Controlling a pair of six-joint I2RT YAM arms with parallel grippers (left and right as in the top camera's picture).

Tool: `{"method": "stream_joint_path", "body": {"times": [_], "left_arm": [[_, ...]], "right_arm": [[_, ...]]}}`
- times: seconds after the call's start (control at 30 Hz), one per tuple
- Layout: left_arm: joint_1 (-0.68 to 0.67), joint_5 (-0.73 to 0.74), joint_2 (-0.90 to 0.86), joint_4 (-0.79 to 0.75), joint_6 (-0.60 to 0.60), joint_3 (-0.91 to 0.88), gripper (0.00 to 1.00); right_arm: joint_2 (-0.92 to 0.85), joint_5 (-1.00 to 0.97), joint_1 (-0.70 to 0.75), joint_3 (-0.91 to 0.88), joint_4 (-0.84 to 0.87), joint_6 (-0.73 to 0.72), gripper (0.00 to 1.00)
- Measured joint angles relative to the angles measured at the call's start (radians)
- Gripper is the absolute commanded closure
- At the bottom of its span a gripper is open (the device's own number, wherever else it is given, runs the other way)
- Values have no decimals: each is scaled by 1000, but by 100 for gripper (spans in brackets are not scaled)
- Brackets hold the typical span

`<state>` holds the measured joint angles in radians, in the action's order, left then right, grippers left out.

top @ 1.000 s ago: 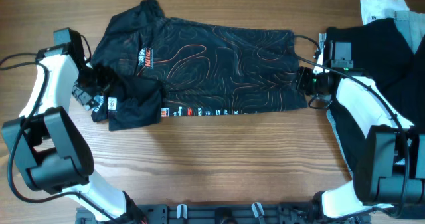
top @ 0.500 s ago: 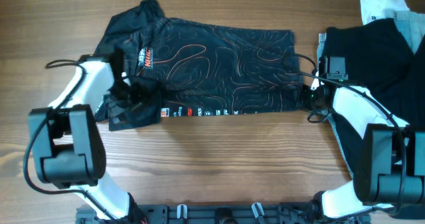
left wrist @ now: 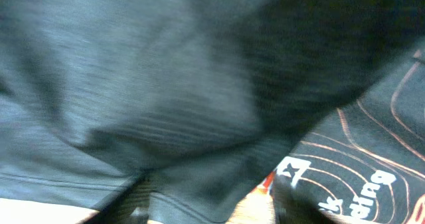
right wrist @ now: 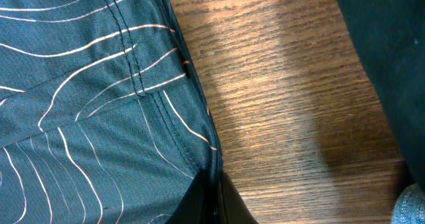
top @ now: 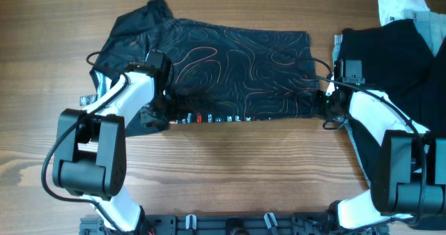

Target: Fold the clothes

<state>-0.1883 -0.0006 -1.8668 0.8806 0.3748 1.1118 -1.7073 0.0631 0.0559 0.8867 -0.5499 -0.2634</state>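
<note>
The clothes, a black T-shirt (top: pixel 237 61) with thin orange contour lines, lie spread flat across the middle of the table. My left gripper (top: pixel 157 108) is low over the shirt's lower left part, where the sleeve is bunched inward beneath it. In the left wrist view, blurred dark cloth (left wrist: pixel 166 84) fills the frame and a folded edge lies where the jaws are; the fingers barely show. The right gripper (top: pixel 323 102) sits at the shirt's lower right corner. In the right wrist view it (right wrist: pixel 216 204) is shut on the hem (right wrist: pixel 192 144).
A heap of other garments lies at the right edge, a black one (top: pixel 397 61) with a white one (top: pixel 401 8) behind it. Bare wooden table (top: pixel 230 172) runs along the front. Dark cloth (right wrist: pixel 392 64) borders the right wrist view.
The left arm swept right from outside the sleeve onto the shirt, and the sleeve stayed where it was. The right gripper closed on the hem corner.
</note>
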Motion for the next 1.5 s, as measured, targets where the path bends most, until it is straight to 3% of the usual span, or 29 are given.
{"method": "stream_joint_path", "body": {"times": [0.2, 0.33, 0.4, 0.43, 0.47, 0.5, 0.53, 0.57, 0.6, 0.67, 0.77, 0.87, 1.03, 1.2, 1.4, 1.43, 1.5], "left_arm": [[-3, -44, 3, 83, -3, 25, 96], [-3, -57, 34, 158, -29, 183, 96], [-3, -58, 47, 117, -34, 229, 96], [-3, -54, 50, 15, -37, 246, 92], [-3, -41, 50, -73, -40, 257, 64], [-3, -8, 51, -142, -40, 260, 50], [-3, 12, 51, -158, -46, 260, 27], [-3, 37, 51, -177, -45, 260, 17], [-3, 64, 51, -169, -45, 261, 16], [-3, 66, 51, -97, -48, 264, 16], [2, -58, 51, 99, -38, 264, 13], [74, -122, 51, 201, 9, 261, 13], [303, -129, 51, 148, 87, 188, 9], [421, -113, 51, 53, 95, 31, 11], [497, -95, 63, -147, 98, -78, 28], [497, -92, 63, -175, 99, -80, 35], [497, -90, 63, -209, 100, -84, 64]], "right_arm": [[0, 0, 0, 0, 0, 0, 95], [0, 0, 0, 0, -3, 0, 95], [0, 0, 0, 0, -3, 0, 95], [0, 0, 0, 0, -3, 0, 95], [0, 0, 0, 0, -3, 0, 94], [0, 0, 0, 0, -4, 0, 94], [0, 0, 0, 0, -4, 0, 90], [0, 0, 0, 0, -4, -1, 79], [0, -1, 0, 0, -4, 0, 78], [0, -1, 0, 0, -7, 1, 78], [0, -1, 0, 0, -8, 4, 85], [0, 0, 0, 0, -9, 8, 87], [0, 0, 0, 0, -21, 8, 87], [0, 0, 0, 3, -38, 8, 87], [0, 0, 0, 4, -51, 7, 89], [0, 0, 0, 5, -53, 6, 90], [0, 4, 0, 6, -64, 4, 94]]}}
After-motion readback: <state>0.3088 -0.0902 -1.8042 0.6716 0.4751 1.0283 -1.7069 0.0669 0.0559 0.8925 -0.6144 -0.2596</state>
